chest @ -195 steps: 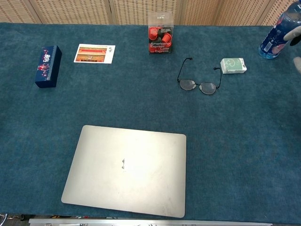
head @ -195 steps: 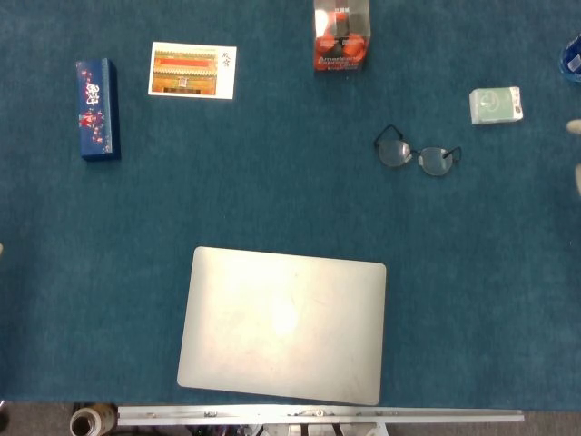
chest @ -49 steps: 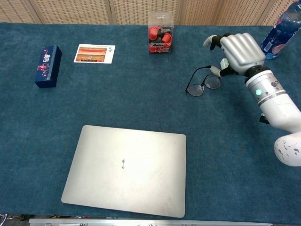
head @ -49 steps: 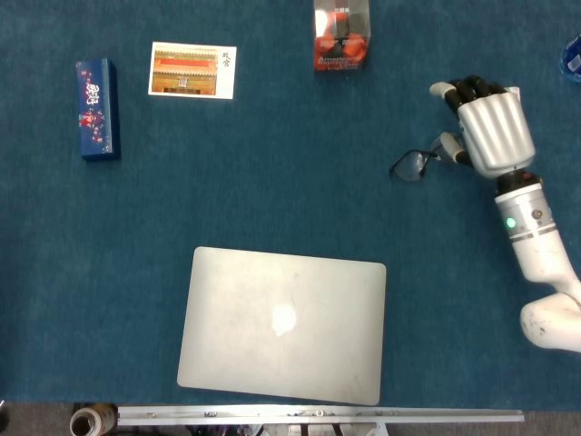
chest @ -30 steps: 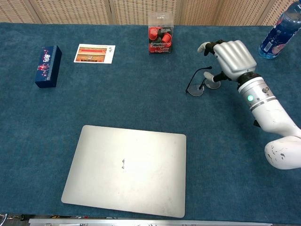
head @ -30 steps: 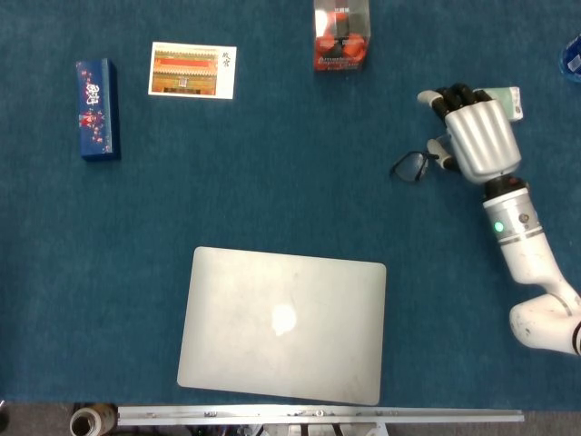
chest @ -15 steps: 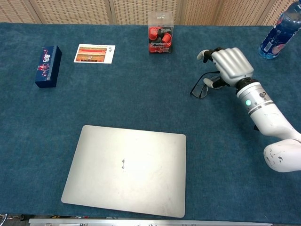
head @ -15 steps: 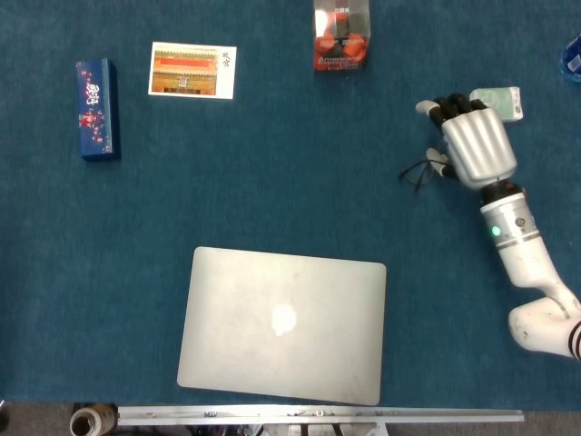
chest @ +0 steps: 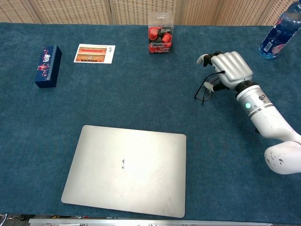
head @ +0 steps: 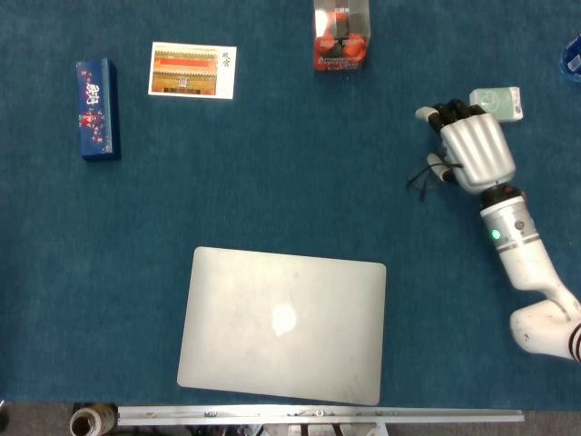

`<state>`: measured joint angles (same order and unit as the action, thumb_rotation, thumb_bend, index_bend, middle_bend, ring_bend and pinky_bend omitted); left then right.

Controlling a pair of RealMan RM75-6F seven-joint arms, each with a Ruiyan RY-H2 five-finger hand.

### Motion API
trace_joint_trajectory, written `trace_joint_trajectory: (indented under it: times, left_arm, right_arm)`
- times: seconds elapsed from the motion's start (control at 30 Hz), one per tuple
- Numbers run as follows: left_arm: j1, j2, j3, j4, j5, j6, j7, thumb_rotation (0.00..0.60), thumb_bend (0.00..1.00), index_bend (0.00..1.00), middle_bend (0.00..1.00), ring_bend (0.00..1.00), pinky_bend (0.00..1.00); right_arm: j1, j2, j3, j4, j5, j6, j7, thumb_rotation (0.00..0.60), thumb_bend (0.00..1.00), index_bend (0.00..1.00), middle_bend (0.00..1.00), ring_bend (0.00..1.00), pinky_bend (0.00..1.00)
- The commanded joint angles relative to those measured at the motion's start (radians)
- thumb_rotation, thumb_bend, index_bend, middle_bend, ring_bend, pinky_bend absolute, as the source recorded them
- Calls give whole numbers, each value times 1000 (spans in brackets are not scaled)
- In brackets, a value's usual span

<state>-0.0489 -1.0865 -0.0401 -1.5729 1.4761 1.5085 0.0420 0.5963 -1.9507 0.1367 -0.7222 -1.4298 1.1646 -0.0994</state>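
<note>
Blue-carpeted table (chest: 141, 103), woven beige screens (chest: 70, 10) behind.

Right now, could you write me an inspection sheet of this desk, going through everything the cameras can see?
Surface: blue cloth table, metal rail along the near edge.
Job's things: glasses, tilted up off the cloth, touched by the right hand.
Clutter: closed silver laptop; blue patterned box; postcard; clear box of red capsules; small pale green box; blue bottle.
Hands: right hand is open at the glasses; left hand not in view.
Cables: nothing seen.
Surroundings: woven panel screens behind the table.
</note>
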Motion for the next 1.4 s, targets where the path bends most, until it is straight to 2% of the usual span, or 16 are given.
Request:
trace_joint_trajectory:
  times: [0.03, 0.3, 0.47, 0.93, 1.4]
  left_arm:
    - [0, 1, 0, -1, 0, 0, 1, 600, 93, 543, 482, 401, 478]
    - [0, 2, 0, -5, -1, -1, 4, 600, 93, 544, 482, 401, 478]
    - [-1, 3, -1, -8, -1, -2, 6, 600, 93, 543, 482, 401, 478]
    - [-8, 4, 0, -35, 16, 2, 38, 600, 93, 544, 482, 401, 479]
    - [-11, 10, -1, -65, 16, 2, 74, 600, 93, 544, 482, 401, 480]
  right_arm:
    - [-1, 0, -1, 2, 0, -2, -1, 600, 226, 307, 377, 293, 469]
    - [-4, -2, -5, 8, -2, -11, -4, 600, 226, 308, 377, 293, 469]
    - [-3, 16, 1, -35, -17, 27, 2, 600, 226, 308, 377, 293, 469]
    - [-24, 211, 35, -380, -67, 172, -121, 600, 225, 308, 377, 293, 469]
    - [-52, 329, 33, -580, -109, 230, -166, 600, 225, 308, 377, 293, 469]
